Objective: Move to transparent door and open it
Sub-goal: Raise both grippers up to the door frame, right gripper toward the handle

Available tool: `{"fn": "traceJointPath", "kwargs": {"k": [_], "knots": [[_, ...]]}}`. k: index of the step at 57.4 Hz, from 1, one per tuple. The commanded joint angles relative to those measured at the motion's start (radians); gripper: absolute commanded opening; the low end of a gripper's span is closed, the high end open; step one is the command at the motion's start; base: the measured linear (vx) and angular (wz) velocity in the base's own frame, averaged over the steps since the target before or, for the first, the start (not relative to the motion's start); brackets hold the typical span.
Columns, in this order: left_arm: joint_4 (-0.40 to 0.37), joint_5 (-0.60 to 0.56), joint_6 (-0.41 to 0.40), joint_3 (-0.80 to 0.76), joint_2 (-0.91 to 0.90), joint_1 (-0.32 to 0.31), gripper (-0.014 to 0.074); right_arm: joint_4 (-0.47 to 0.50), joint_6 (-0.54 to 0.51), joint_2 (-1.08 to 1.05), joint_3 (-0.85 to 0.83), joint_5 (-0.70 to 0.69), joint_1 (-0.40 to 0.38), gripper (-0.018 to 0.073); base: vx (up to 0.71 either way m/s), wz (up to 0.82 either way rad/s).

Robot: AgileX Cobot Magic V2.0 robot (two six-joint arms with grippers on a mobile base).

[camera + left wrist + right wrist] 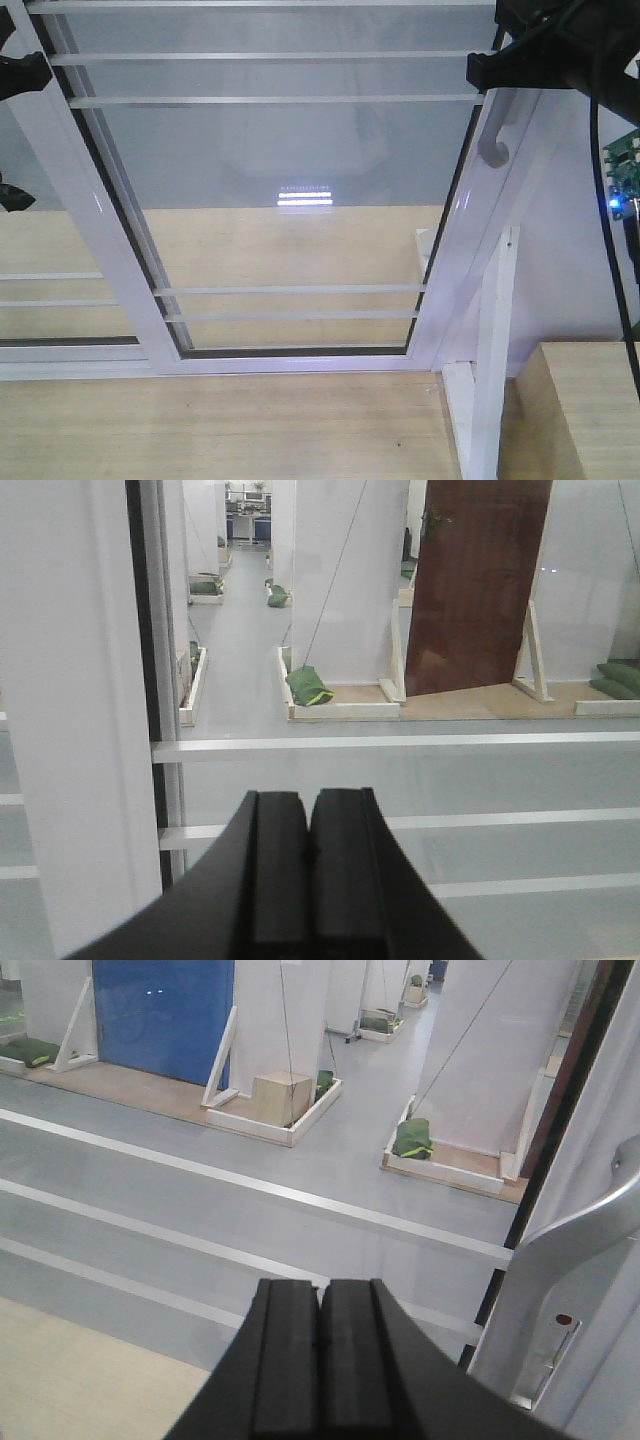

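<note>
Front view: the door is reached yet judged unopened. Its clear barred glass is white-framed, and the grey handle on the right upright is ungripped. Left wrist: the left claw is pinched shut, empty. Right wrist: the right claw is pinched shut, empty, near the handle.

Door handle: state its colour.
The handle is light silvery grey. It shows best in the right wrist view.

Bright even indoor light; striped glare on transparent door; front view soft, hazy
</note>
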Motion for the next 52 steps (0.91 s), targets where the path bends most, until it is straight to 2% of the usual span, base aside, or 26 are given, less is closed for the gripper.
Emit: {"fn": "traceJointPath", "kwargs": {"k": [1,10,14,33,52], "knots": [[-0.008,-0.087,-0.009,-0.038,-0.025,-0.004,-0.0003,0.002,-0.002,-0.025,-0.036,-0.088,-0.032,-0.0004,0.00,0.00],[-0.008,-0.090,0.000,-0.038,-0.025,0.001,-0.0003,0.044,0.022,-0.025,-0.036,-0.073,-0.163,-0.0003,0.00,0.00],[-0.008,-0.091,0.000,-0.038,-0.025,0.006,-0.0003,0.045,0.015,-0.025,-0.036,-0.056,-0.195,-0.0003,0.00,0.00],[-0.008,-0.124,-0.005,-0.038,0.016,0.017,-0.0003,0.044,-0.024,0.006,-0.036,-0.052,-0.196,-0.0001,0.00,0.00],[-0.008,-0.266,-0.005,-0.038,0.159,0.020,0.0005,0.044,-0.055,0.119,-0.036,-0.106,-0.196,-0.0001,0.00,0.00]]}}
